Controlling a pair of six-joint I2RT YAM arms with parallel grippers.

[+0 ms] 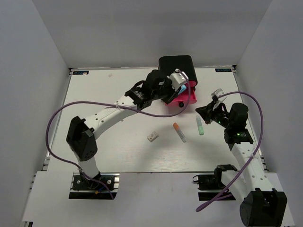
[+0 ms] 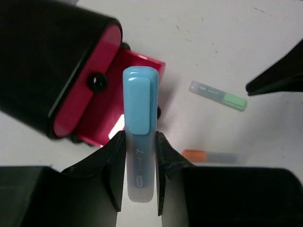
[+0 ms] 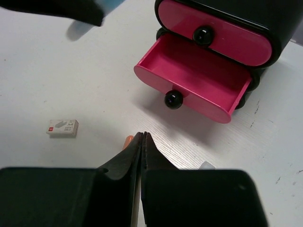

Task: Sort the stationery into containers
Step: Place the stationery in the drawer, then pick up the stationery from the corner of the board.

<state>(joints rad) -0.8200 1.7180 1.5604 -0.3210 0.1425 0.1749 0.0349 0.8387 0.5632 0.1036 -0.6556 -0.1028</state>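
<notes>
1. Tabletop (image 1: 118, 151): white, fills the middle of the overhead view.
2. Cabinet (image 1: 175, 64): glossy black, upper centre, at the far edge of the tabletop.
3. Pink drawers: the upper drawer (image 3: 222, 40) is shut. The one beneath it, the open drawer (image 3: 199, 75), is pulled out. Both have black knobs.
4. Left hand (image 2: 140, 142): upper centre of the overhead view, just before the cabinet, fingers clamped on item 6.
5. Right hand (image 3: 142, 137): right of centre, fingers pressed together.
6. Light blue marker (image 2: 140, 94): held in the left hand, cap end toward the open drawer.
7. Pale green marker (image 1: 200, 126): lying on the tabletop right of centre, near the right hand.
8. Orange-capped marker (image 1: 179, 132): on the tabletop at centre, left of item 7 and apart from it.
9. White eraser block (image 1: 152, 137): on the tabletop, left of item 8.
</notes>
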